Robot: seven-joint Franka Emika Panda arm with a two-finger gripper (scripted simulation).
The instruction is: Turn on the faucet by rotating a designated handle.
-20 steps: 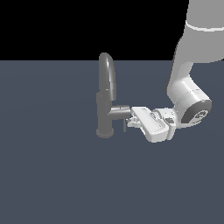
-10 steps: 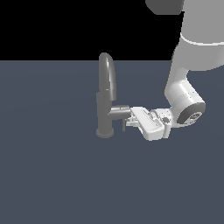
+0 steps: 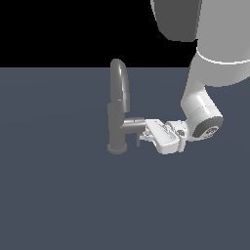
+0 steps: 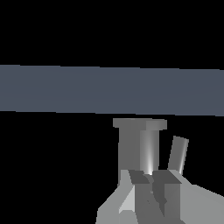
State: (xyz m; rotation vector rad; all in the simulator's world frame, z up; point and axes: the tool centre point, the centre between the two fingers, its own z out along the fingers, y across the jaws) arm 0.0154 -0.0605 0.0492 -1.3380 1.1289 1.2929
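we judge the faucet (image 3: 118,110) rigid; our claw (image 3: 140,137), nearly closed, presses beside its thin handle (image 4: 178,154), gripping nothing.

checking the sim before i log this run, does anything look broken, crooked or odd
Nothing stands out. The dull grey metal faucet with its arched spout stands upright on the flat dark blue-grey floor, and the white gripper sits at the end of its horizontal side stub. Nothing looks spilled or damaged.
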